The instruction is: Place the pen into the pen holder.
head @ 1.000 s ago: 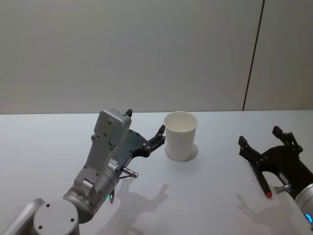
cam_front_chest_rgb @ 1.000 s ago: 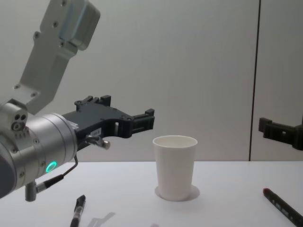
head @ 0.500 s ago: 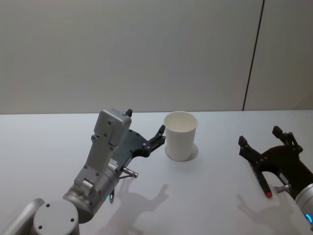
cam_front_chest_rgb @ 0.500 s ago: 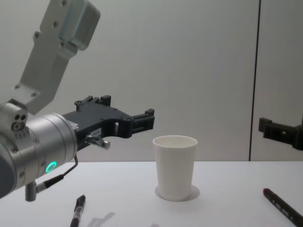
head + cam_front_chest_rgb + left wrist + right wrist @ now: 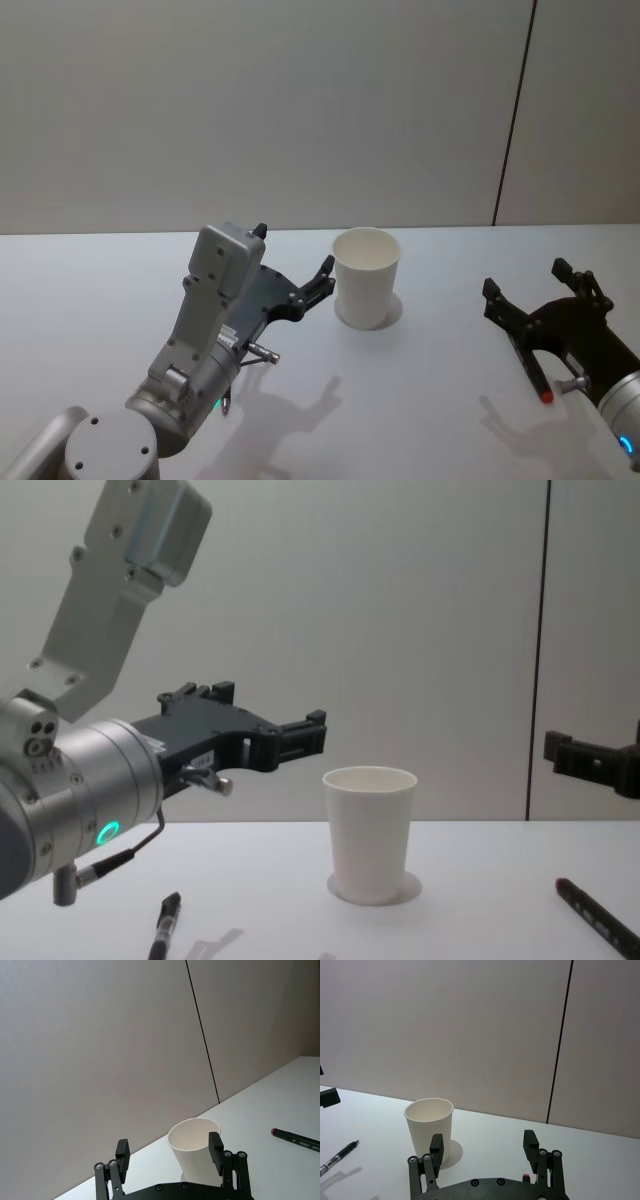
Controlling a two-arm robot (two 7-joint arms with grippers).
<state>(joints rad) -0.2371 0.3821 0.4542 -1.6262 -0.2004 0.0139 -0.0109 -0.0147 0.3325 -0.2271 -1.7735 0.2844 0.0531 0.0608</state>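
- A black pen (image 5: 165,928) is lying on the white bench (image 5: 100,300) close to its near edge, on the left side, under the left arm.
- A red-tipped pen (image 5: 536,372) is lying toward the right side of the bench, well apart from the cup, with its red end pointing at the near edge.
- The right gripper (image 5: 525,278) is hovering above the red-tipped pen, with its fingers spreading wide and gripping nothing.
- The left gripper (image 5: 169,1148) is hanging over the bench just left of the pen holder (image 5: 365,277) and higher than its rim. Its fingers are also spreading apart and carrying nothing.
- The pen holder is standing upright toward the far edge, between the two grippers, with its mouth open.
- A plain wall (image 5: 300,100) is rising behind the far edge.
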